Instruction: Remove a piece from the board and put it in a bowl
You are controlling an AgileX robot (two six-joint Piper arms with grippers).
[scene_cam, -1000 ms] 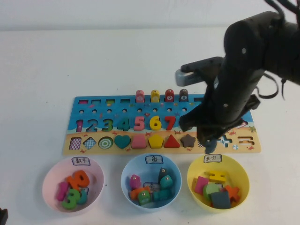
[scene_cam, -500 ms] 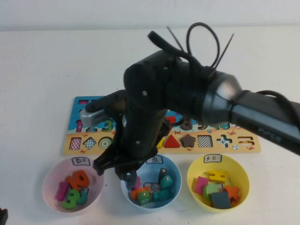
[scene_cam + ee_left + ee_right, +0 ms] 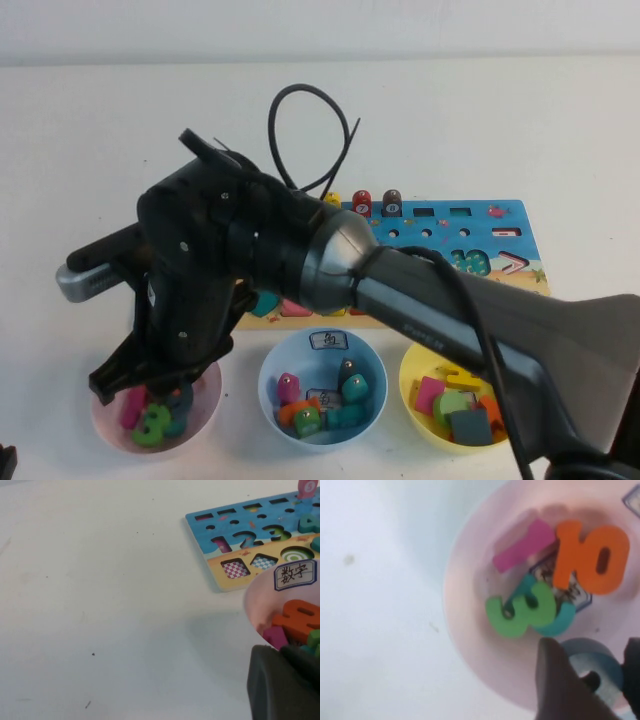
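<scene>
The right arm reaches across the bench from the robot's right, and its right gripper hangs over the pink bowl at the robot's left end of the bowl row. In the right wrist view its dark fingers are clamped on the slate-grey 9, which sits between them just above the bowl's inner wall. Just beyond the fingertips, in the bowl, lie a green 3, a teal piece partly under it, a magenta 1 and an orange 10.

In the high view the arm hides the near half of the board; its far-right end shows, with three pegs standing at the back edge. The blue bowl and the yellow bowl stand to the right of the fingers, each holding coloured pieces.

The left gripper shows only as a dark mass beside the pink bowl's rim in the left wrist view; I cannot tell how its fingers stand. The bowl's handwritten label faces that camera.
</scene>
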